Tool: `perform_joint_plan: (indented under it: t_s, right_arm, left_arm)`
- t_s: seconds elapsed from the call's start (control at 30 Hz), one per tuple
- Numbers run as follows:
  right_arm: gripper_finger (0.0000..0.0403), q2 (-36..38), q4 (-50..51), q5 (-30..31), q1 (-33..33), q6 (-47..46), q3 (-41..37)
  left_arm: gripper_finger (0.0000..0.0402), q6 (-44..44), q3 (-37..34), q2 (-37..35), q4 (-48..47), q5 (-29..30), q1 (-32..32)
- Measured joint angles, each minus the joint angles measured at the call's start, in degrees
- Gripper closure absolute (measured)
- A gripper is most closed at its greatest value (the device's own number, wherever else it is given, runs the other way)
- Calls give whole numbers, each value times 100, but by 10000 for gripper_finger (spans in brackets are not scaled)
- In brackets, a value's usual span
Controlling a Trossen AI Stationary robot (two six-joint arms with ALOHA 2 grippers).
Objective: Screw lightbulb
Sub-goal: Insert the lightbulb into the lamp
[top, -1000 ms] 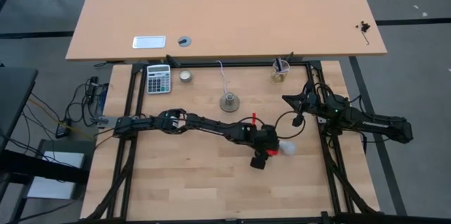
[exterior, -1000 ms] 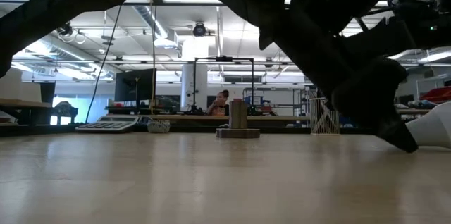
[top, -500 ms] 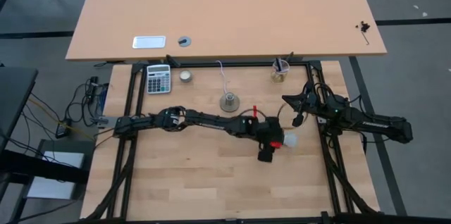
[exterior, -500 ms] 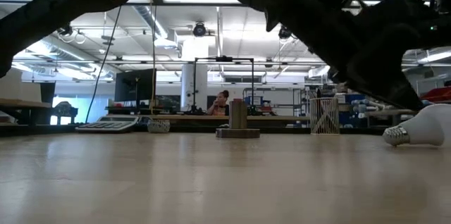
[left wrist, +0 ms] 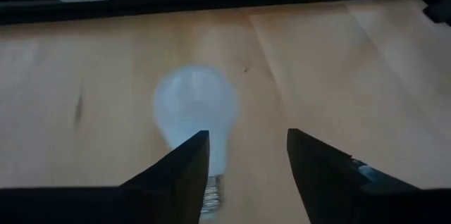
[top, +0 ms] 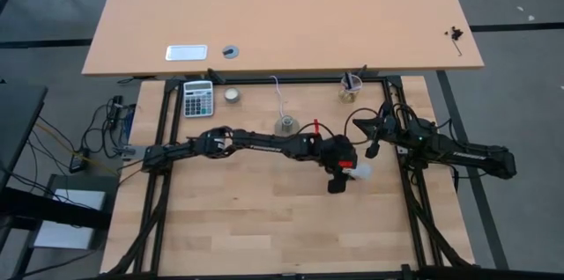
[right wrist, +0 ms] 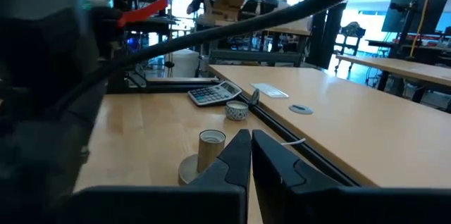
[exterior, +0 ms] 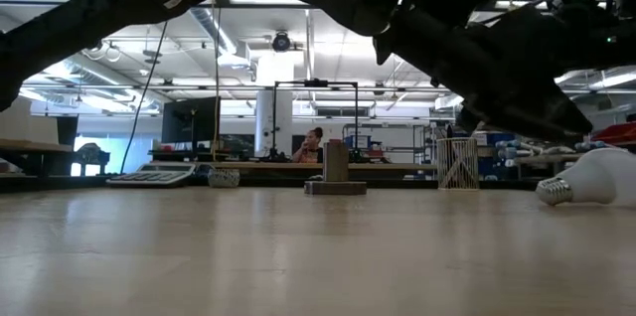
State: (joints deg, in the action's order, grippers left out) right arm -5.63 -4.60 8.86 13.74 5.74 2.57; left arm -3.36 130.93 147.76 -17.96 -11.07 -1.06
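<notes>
The white lightbulb (top: 361, 173) lies on its side on the wooden table, right of centre, with its grey screw end (exterior: 556, 191) pointing toward my left arm. My left gripper (top: 344, 171) hovers open just above and behind it. In the left wrist view its fingers (left wrist: 246, 157) stand over the bulb's neck (left wrist: 211, 160) without touching. The grey socket (top: 285, 127) stands upright on its round base toward the far side. My right gripper (top: 359, 124) waits shut at the right, and its fingers (right wrist: 250, 150) show pressed together.
A calculator (top: 198, 98), a small round tin (top: 232, 95) and a small jar (top: 351, 91) stand along the far edge. The socket's white cord (top: 278, 93) runs toward the far edge. A larger table (top: 282, 16) stands beyond. Bare wood lies near the front edge.
My left gripper has risen off the table beside the lightbulb and moved toward the far edge, rolling its wrist. The lightbulb, partly hidden behind a finger a second ago, now lies uncovered on the table and has shifted slightly toward the far edge.
</notes>
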Motion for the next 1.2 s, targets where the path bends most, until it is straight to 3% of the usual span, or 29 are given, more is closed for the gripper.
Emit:
perform_joint_plan:
  t_s: [0.37, 0.83, 1.0, 1.2]
  right_arm:
    - [380, -2, -2, -2, 2, 0, 0]
    - [378, -4, -9, -2, 0, 0, 0]
    - [380, -4, -4, -2, 1, 0, 0]
    - [379, -4, -2, -2, 2, 0, 0]
  left_arm:
    - [136, 245, 3, 319, 436, 536, 83]
    - [135, 351, -3, 579, 619, 85, 97]
    - [136, -142, -2, 570, 563, 209, -3]
    - [170, -227, -2, 571, 597, 317, -24]
